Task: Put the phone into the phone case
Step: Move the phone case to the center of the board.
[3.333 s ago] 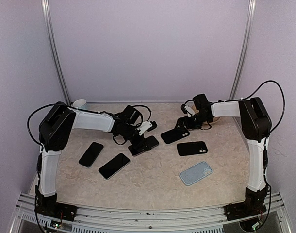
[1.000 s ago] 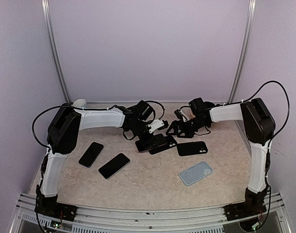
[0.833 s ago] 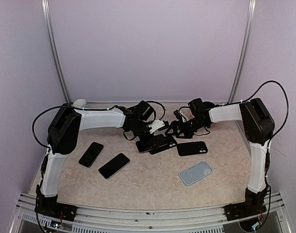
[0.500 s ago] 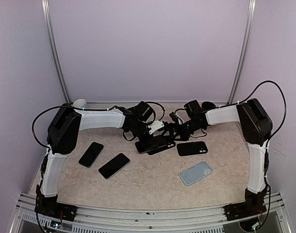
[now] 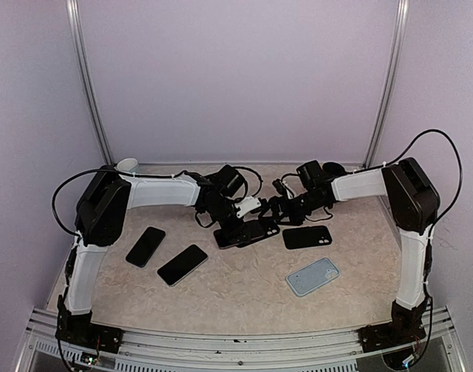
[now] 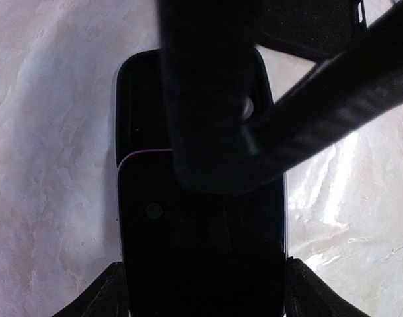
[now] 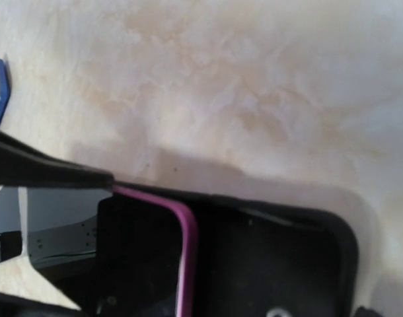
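Half over black case (image 6: 139,105): purple-edged phone (image 6: 201,244), clamped widthwise by left gripper (image 6: 205,290), long axes aligned; right gripper (image 5: 277,211) hold unclear.

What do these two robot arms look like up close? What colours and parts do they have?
The left arm and right arm have smooth white tube-like links joined by chunky black joint housings, on black bases. Thin black cables loop outside the links. The left gripper and right gripper are black with two slim fingers each.
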{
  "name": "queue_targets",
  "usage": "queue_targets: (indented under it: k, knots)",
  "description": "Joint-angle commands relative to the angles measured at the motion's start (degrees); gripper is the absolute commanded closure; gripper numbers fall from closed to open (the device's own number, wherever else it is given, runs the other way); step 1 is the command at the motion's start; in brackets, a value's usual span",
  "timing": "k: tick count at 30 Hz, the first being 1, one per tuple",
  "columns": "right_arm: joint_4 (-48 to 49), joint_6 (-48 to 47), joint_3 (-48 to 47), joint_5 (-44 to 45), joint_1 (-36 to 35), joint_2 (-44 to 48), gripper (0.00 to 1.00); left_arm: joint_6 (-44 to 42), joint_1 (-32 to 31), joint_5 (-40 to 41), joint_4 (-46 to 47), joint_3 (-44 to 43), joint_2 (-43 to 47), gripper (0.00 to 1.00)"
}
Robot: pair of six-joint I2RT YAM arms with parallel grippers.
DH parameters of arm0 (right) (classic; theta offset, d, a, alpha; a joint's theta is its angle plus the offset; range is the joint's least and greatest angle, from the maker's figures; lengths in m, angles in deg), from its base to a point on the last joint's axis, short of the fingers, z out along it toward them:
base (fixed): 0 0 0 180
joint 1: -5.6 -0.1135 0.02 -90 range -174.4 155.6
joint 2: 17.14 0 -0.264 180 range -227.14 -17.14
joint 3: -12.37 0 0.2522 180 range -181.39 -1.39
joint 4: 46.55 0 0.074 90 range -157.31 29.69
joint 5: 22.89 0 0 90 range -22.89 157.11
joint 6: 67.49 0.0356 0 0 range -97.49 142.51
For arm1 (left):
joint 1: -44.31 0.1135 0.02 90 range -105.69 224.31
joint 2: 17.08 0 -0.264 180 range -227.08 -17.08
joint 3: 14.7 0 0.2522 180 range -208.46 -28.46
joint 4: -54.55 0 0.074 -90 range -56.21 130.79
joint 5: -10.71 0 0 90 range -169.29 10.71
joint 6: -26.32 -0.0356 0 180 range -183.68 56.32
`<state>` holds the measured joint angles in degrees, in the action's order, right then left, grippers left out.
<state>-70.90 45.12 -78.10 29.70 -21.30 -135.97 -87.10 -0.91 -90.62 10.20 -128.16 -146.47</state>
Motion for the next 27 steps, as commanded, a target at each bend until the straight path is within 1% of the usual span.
queue_targets:
  k: [1, 4, 9, 19, 27]
  knots:
    - [-0.78, -1.04, 1.22, -1.07, 2.17, 4.94, 0.0, 0.08, -0.58, 1.05, -1.11, -3.1, -0.36, 0.33]
    - [-1.75, -1.8, 1.19, 0.17, 2.98, 5.38, 0.0, 0.26, -0.58, 1.56, -1.09, -3.63, -1.03, 0.32]
    - [-3.45, -3.04, 0.03, 1.88, 2.99, 3.56, 0.0, 0.62, -0.58, 0.74, -0.22, -4.9, -1.61, 0.32]
    - [-1.8, -1.7, -1.68, 0.12, 2.99, -0.05, 0.0, 0.87, -0.84, 0.0, -0.9, -10.82, -5.53, 0.32]
    - [-1.92, -1.55, -2.43, 0.06, 2.73, -0.94, 0.0, 1.74, -1.24, -0.7, 0.11, -12.27, -7.7, 0.29]
